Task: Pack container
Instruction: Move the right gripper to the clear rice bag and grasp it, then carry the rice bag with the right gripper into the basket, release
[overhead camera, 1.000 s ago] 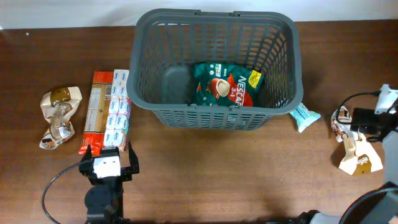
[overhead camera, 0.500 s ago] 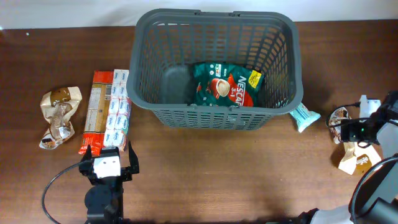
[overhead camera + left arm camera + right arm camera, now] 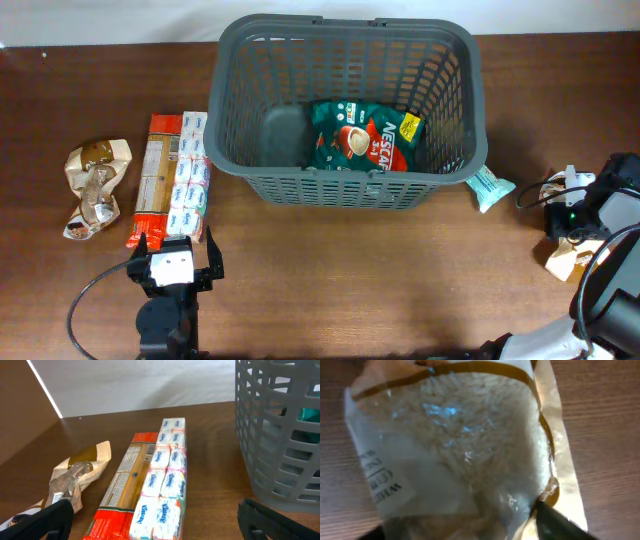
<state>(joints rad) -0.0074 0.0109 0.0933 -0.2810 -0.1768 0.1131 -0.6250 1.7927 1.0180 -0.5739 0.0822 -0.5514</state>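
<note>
Overhead: container point(image 3: 345, 188) upright, mouth up, long axis left-right.

A clear, gold-edged packet point(image 3: 455, 445) of white grains, possibly rice, fills the view, lying on the wooden table point(image 3: 605, 420). A dark fingertip point(image 3: 555, 522) overlaps its lower right corner.

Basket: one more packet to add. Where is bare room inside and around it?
Inside the basket, the far part is bare; a green coffee packet lies in the near side. The table in front is free; left of it, packets crowd.
</note>
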